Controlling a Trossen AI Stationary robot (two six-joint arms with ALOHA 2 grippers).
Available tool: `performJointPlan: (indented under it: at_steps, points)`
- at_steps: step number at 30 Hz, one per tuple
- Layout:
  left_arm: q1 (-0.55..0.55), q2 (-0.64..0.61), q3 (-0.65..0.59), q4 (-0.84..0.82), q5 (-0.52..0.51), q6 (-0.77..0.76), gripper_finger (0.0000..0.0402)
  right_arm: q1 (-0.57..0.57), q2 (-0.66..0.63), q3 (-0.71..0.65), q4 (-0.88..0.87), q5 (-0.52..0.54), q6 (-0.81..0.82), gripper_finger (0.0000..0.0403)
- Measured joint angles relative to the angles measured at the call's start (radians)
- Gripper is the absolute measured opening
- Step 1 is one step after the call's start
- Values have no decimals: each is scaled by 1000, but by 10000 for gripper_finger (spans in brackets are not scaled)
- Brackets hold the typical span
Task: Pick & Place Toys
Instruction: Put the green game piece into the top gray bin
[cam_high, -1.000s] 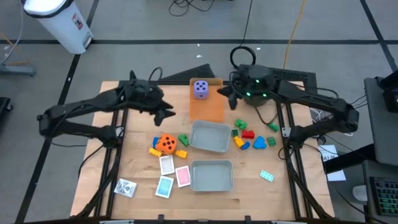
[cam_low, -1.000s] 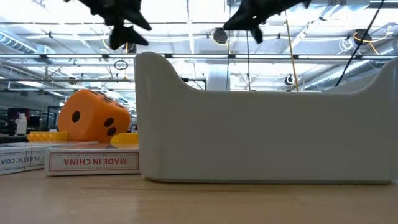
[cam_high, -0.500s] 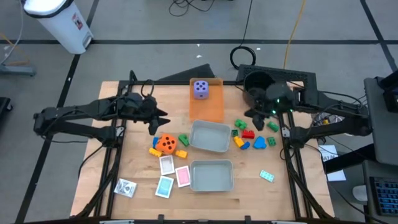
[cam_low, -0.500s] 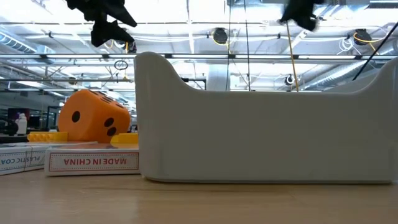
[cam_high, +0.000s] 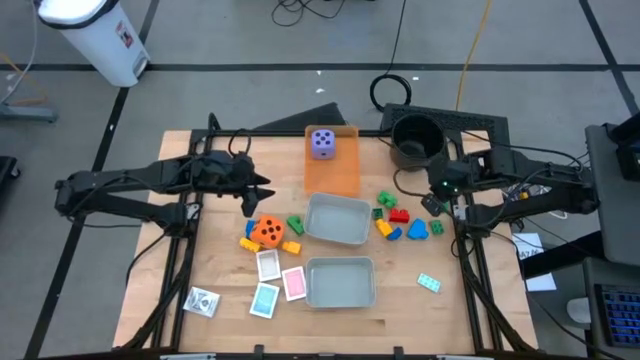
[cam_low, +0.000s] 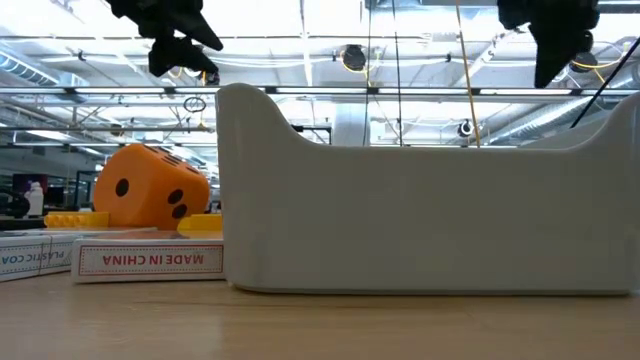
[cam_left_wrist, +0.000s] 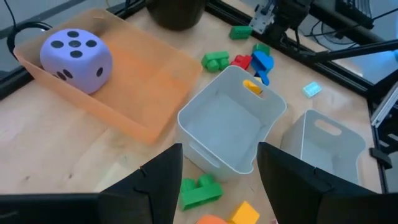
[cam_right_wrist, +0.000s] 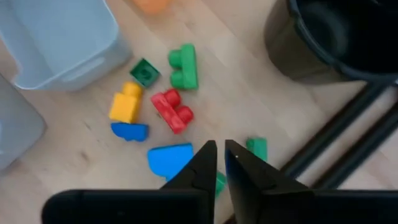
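Two grippers above table, both empty.
Right gripper (cam_right_wrist: 220, 163): fingers nearly together, holding nothing, over bricks (cam_right_wrist: 171, 109) beside black pot (cam_high: 413, 139). Left gripper (cam_left_wrist: 219, 180): fingers apart, over bare table; orange die (cam_high: 266, 231) nearby, purple die (cam_left_wrist: 76, 55) in orange tray (cam_left_wrist: 143, 74).

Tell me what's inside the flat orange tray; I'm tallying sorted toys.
Only the purple die sits in the orange tray, at its far end. Whatever might lie under the die is hidden.
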Motion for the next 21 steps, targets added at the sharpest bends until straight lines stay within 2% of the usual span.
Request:
performJointPlan:
  at_steps: [3, 8, 14, 18, 21]
  points:
    - [0, 5, -1, -6, -3, 0, 211, 0, 0, -28, -21, 11, 37, 69]
    - [0, 3, 0, -3, -5, -1, 211, -7, 0, -118, -30, 1, 93, 149]
    - [0, 3, 0, -1, -22, -3, 211, -76, 28, -255, 12, -117, 97, 237]
    - [0, 3, 0, 15, -24, -3, 211, -128, 58, -324, 69, -172, 37, 281]
    - [0, 2, 0, 36, -24, -8, 211, -166, 84, -346, 91, -175, -43, 306]
